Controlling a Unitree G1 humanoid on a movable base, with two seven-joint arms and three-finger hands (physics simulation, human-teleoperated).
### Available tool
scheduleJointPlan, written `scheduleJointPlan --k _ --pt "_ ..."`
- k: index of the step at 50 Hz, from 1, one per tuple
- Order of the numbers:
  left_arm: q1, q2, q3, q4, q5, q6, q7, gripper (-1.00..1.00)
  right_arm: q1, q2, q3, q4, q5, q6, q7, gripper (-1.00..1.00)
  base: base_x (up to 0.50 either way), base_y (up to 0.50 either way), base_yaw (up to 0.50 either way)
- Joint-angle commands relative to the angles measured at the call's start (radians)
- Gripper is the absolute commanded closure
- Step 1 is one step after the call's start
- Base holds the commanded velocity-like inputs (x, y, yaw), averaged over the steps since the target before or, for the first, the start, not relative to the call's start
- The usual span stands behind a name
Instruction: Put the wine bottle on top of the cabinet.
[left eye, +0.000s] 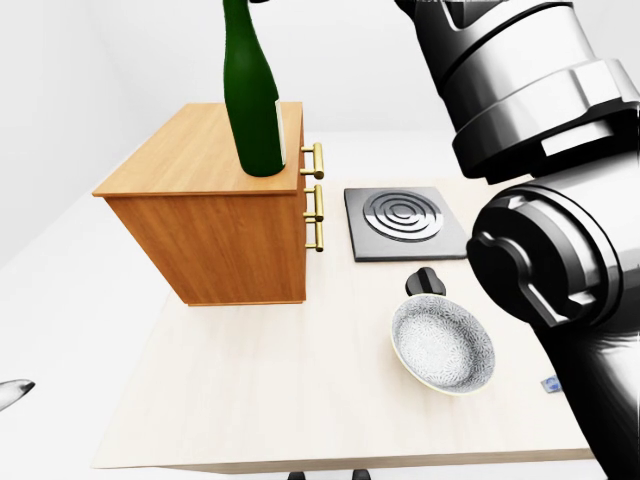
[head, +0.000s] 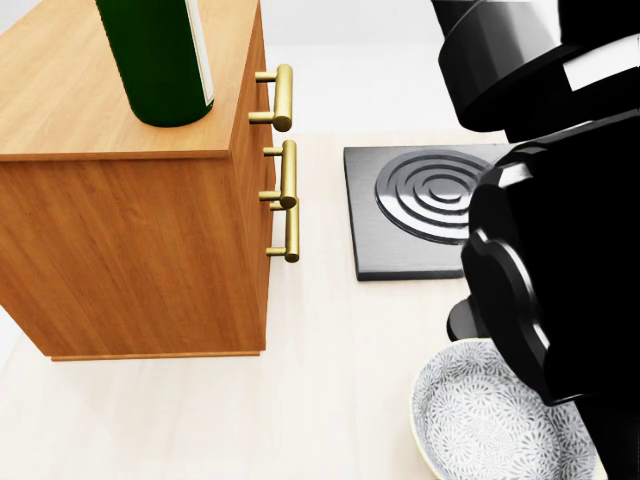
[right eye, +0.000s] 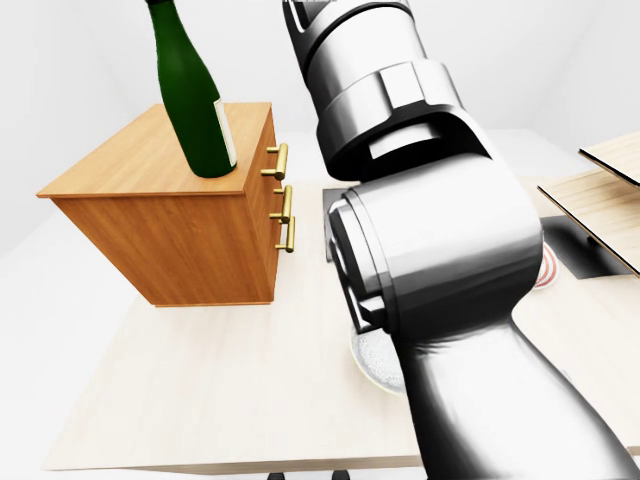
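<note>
While the wine bottle (left eye: 251, 105) stands near-upright on the cabinet (left eye: 205, 160), the right arm (right eye: 420, 230) reaches up past it. Neither hand's grip can be told; both lie outside the views.

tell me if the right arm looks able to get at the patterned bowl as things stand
Probably yes: the right arm rises just right of the patterned bowl, which lies open on the table with only a small black knob beside it. Its hand is out of view.

A square black hob plate (left eye: 404, 221) is set on the pale table (left eye: 260, 400). A patterned bowl (left eye: 442, 346) is placed near it, a black knob (left eye: 425, 281) between them.
</note>
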Motion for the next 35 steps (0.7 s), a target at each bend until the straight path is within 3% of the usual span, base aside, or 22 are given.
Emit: scheduleJointPlan --k 1,8,9,10,35 --pt "-0.004 0.012 0.015 -0.013 -0.023 0.000 0.012 -1.00 -0.062 -0.061 -0.018 0.001 0.003 0.000 -0.002 -1.00 0.00 0.00 0.00" --pt "-0.005 0.016 0.015 -0.018 -0.029 0.000 0.018 -1.00 -0.110 -0.096 -0.038 -0.001 0.025 0.000 -0.018 -1.00 0.00 0.00 0.00" --pt "-0.008 0.022 0.018 -0.021 -0.035 0.000 0.022 -1.00 -0.110 -0.158 -0.073 -0.009 0.050 0.000 -0.042 -1.00 0.00 0.00 0.00" --pt "-0.009 0.023 0.019 -0.023 -0.037 0.000 0.024 -1.00 -0.110 -0.164 -0.073 -0.004 0.055 0.000 -0.046 -1.00 0.00 0.00 0.00" --pt "-0.012 0.028 0.011 -0.030 -0.040 0.000 0.034 -1.00 -0.110 -0.231 -0.078 -0.011 0.129 0.000 -0.097 -1.00 0.00 0.00 0.00"
